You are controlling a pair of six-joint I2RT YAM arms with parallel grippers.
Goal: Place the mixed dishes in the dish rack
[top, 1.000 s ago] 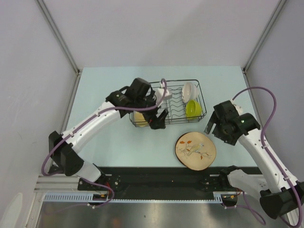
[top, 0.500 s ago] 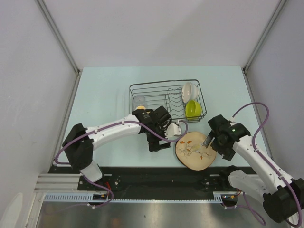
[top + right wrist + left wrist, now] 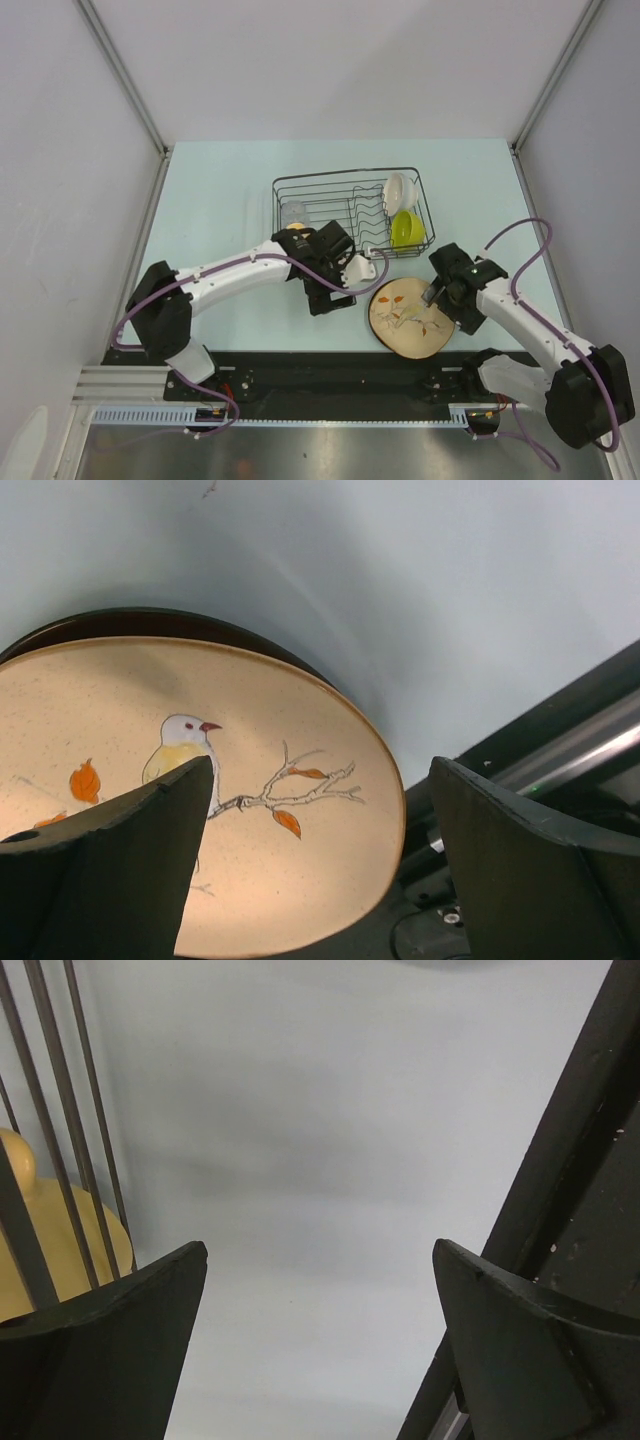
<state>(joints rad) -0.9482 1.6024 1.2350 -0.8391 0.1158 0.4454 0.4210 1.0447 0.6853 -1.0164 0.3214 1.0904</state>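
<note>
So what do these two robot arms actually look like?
The left arm and right arm look alike: smooth white tubular segments linked by chunky black joints. A thin purple cable loops loosely along each. Each arm ends in two broad, dark jaws with rounded wedge tips. I can see no logos or markings.

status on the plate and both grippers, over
Left gripper open, empty, beside dish rack. Right gripper open over leaf plate, not yet gripping. Nothing on the plate.
</note>
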